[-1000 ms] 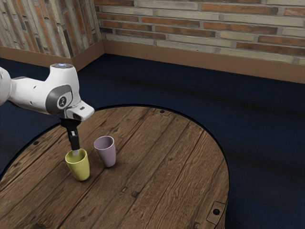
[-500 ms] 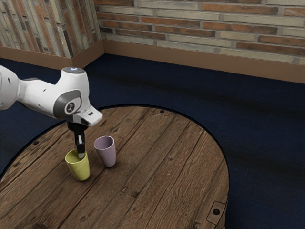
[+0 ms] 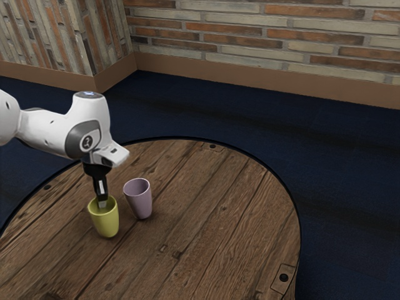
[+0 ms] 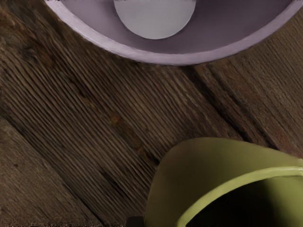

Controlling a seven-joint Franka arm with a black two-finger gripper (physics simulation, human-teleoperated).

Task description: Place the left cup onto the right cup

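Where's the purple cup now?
In the exterior view's left half, the purple cup stands upright on the wooden table, at that view's right of the yellow-green cup, not touching.

Exterior view: soft, even, moderate light falling from above. White arm [image 3: 56, 128] is brightest thing, top of shell lit, underside grey. Navy floor [image 3: 325, 144] dim, darker band running across it. Brick wall [image 3: 262, 37] evenly lit. Table [image 3: 219, 206] matte; faint shade at feet of yellow cup [image 3: 104, 219] and purple cup [image 3: 139, 199]. Wrist view: wood dim, dark shadow hugging purple cup's rim, yellow cup's inside near black, purple cup's pale bottom brightest.
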